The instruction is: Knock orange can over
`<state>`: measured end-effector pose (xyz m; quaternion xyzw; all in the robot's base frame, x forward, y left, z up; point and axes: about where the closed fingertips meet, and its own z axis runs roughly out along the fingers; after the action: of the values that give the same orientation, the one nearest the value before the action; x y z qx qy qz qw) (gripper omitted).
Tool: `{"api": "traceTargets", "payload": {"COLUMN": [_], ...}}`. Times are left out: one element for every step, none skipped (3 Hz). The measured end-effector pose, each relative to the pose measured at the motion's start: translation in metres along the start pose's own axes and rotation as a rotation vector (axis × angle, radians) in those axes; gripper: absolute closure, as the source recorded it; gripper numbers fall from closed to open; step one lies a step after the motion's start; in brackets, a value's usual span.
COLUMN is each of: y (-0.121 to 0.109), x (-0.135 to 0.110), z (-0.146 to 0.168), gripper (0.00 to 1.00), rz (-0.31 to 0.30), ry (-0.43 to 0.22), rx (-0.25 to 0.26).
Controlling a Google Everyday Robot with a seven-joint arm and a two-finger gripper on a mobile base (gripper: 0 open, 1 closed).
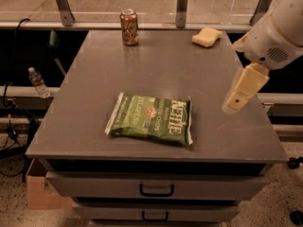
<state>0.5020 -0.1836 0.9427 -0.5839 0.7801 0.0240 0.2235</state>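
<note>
Orange can [129, 27] upright by table [85, 126] far edge, hand [238, 98] near right edge, grip unclear

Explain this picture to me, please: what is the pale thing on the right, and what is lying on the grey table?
There is one camera view, looking down on the table from its drawer side; where the camera is mounted is not on record. The pale shape on the right is the robot's single arm. Its end is the gripper, hanging over the table's right part and apparently holding nothing. On the table are the orange can, upright at the far edge, a yellow sponge at the far right, and a green chip bag lying flat near the front.
</note>
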Motion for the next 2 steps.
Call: {"api": "traceTargets", "payload": {"y": [-0.044,-0.102], "x": [-0.046,-0.103], "z": [0.034,0.049], "gripper": [0.0,0.0], "rz": [0.039,0.087], "ry": [-0.174,-0.355], "rx": [0.038,0.113]}}
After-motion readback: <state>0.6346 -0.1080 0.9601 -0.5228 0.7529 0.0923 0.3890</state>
